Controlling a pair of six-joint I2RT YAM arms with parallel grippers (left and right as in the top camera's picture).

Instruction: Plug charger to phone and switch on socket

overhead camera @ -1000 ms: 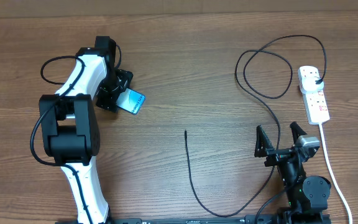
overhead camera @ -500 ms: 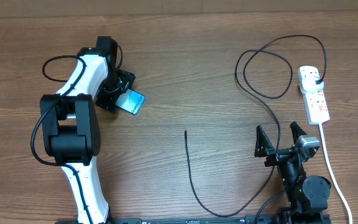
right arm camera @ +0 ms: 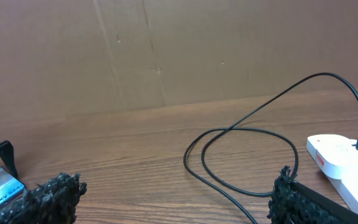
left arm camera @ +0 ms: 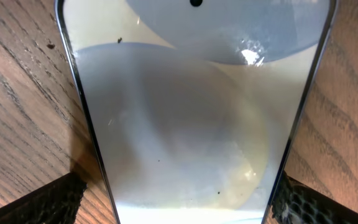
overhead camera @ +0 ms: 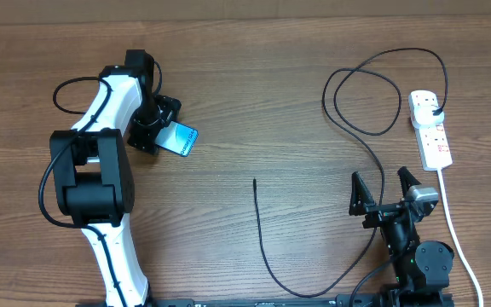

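The phone (overhead camera: 181,139), light-blue screen up, lies on the table at the upper left. My left gripper (overhead camera: 153,130) straddles its near end and is open. In the left wrist view the phone (left arm camera: 191,124) fills the frame; the left finger (left arm camera: 48,202) stands off its edge with wood showing between, and the right finger (left arm camera: 303,205) is close against the other edge. The charger (overhead camera: 262,239) runs from the socket (overhead camera: 433,136) in loops to its free plug head (overhead camera: 255,182) mid-table. My right gripper (overhead camera: 386,192) is open and empty near the front right, with the charger (right arm camera: 247,134) and socket (right arm camera: 344,155) ahead of it.
The socket's thick white cord (overhead camera: 454,230) runs toward the front edge beside my right arm. A cardboard wall (right arm camera: 166,50) stands behind the table. The charger's loops (overhead camera: 365,94) lie on the table left of the socket.
My left arm has shifted slightly left and back. The phone has stayed almost in place. The right arm and the charger have not moved.
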